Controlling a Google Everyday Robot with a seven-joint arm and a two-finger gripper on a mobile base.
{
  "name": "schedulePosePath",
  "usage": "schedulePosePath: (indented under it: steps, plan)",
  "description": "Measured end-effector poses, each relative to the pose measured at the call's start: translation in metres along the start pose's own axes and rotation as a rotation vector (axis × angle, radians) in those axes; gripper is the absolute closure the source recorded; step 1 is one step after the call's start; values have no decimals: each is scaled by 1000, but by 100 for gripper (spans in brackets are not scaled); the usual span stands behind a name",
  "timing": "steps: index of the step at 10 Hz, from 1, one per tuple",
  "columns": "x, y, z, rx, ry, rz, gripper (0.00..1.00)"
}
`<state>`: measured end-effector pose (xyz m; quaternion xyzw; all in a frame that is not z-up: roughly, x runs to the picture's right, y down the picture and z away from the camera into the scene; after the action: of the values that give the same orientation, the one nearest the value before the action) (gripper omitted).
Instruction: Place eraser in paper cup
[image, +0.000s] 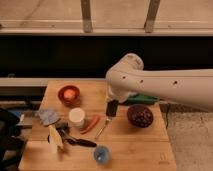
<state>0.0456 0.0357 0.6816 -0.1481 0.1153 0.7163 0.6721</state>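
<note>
1. My thick white arm (165, 82) comes in from the right side of the view, above the pale wooden worktop (135, 145). It runs leftward to a rounded elbow and then bends straight down.
2. At the arm's lower end my fingers (111, 103) point downward over the middle of the worktop. They are closed on the upper part of the flat black rectangular eraser (110, 113).
3. The eraser hangs upright from them. I cannot tell whether its lower end touches the wood.
4. The short cream-white paper cup (76, 116) stands upright toward the left of the eraser, near it but apart. A slim orange-red carrot-shaped piece (91, 123) lies between them.
5. A dark round bowl (140, 115) sits near my fingers on the other side.
6. A thin silvery utensil (102, 131) lies slanted just in front of the eraser.
7. Behind the cup stands an orange round bowl (69, 93), and a grey-blue block (48, 116) lies just beside the cup on its far side.
8. A black-handled tool (80, 141) lies in front of the cup, and a small blue cup (102, 154) stands near the front edge.
</note>
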Motion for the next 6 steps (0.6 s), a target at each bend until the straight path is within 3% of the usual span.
schedulePosePath:
  steps: [4,6]
  plan:
    - [-23,84,7,-27,-10,-199,95]
    - [-23,106,9,-33,-2,-257,95]
